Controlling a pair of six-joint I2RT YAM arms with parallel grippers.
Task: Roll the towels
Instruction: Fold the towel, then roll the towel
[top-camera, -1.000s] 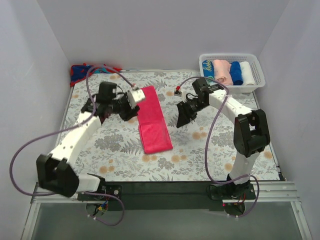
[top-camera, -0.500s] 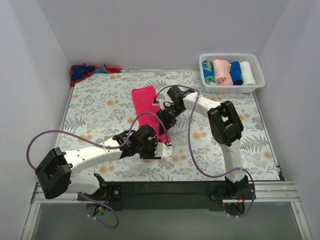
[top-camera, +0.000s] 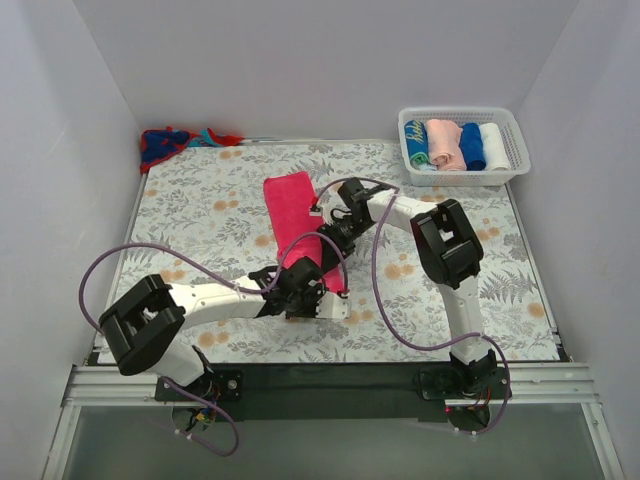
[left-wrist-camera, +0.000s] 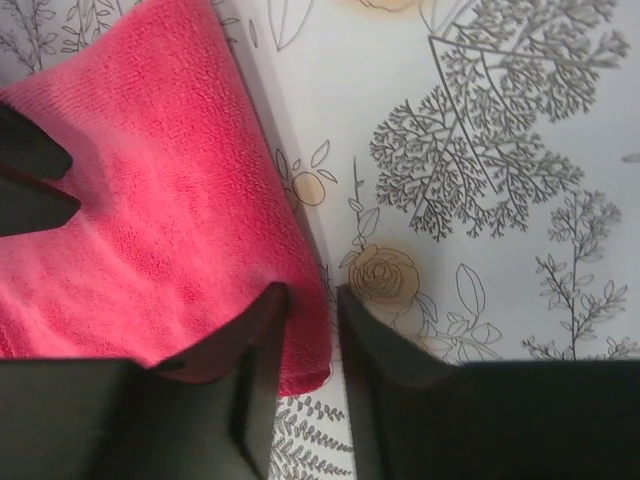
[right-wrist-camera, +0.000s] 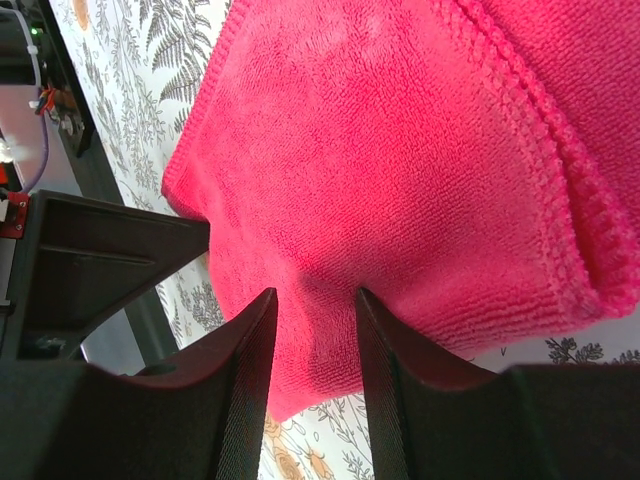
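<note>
Reaching the pink towel (top-camera: 297, 222) at its near end — both end effectors.
Left end effector (left-wrist-camera: 312, 300) closing on the corner — right end effector (right-wrist-camera: 312, 305) part open over the edge.

Two white-shelled arms with chunky black joint housings rise from a black base rail at six o'clock. Purple cables loop loosely alongside each. The left gripper (top-camera: 312, 297) and right gripper (top-camera: 333, 235) carry matte black, wedge-shaped fingers (right-wrist-camera: 245, 385).
</note>
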